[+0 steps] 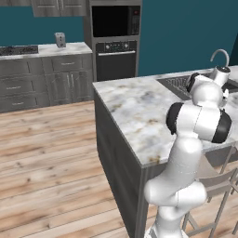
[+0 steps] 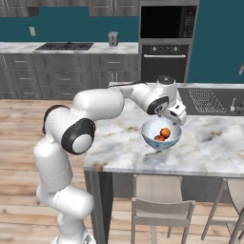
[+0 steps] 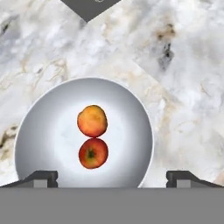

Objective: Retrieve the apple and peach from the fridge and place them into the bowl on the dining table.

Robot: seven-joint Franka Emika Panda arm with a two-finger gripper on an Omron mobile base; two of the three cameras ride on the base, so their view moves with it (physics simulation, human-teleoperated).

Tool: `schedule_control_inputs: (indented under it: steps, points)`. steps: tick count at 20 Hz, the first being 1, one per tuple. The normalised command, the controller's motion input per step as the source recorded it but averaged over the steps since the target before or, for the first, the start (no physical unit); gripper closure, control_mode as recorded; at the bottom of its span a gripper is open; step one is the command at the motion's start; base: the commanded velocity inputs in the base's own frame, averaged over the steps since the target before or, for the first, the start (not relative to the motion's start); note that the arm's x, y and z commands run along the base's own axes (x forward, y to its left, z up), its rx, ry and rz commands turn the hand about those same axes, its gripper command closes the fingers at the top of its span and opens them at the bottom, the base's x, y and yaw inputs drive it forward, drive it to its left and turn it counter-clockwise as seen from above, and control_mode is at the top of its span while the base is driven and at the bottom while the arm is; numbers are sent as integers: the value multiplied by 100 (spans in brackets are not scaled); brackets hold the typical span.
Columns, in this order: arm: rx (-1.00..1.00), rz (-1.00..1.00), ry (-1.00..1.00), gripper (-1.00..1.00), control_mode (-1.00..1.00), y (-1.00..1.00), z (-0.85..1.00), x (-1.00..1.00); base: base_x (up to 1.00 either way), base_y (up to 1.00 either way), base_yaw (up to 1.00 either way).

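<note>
Directly below me, my pincer [image 3: 112, 177] hangs empty with its fingers spread wide over the bowl [image 3: 43, 118]. Inside it the apple [image 3: 93, 153] touches the peach [image 3: 92, 120]. Beyond, the marble tabletop [image 3: 183, 87] carries the bowl.

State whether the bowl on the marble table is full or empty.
Not empty: the bowl holds two fruits, the peach and the apple, side by side and touching. The open gripper hovers above it.
</note>
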Motion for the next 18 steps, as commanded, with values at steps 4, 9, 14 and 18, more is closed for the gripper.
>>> schedule_control_inputs:
  steps: [4,9,14,18]
  points:
    - [0,0,-15,-100,-100,2,76,-100,0,0,0]
    - [-2,0,-16,-100,-100,15,70,-100,0,0,0]
    - [-6,0,-16,-100,-100,34,57,-100,0,0,0]
    - [-11,0,-18,-100,-100,53,53,-100,0,0,0]
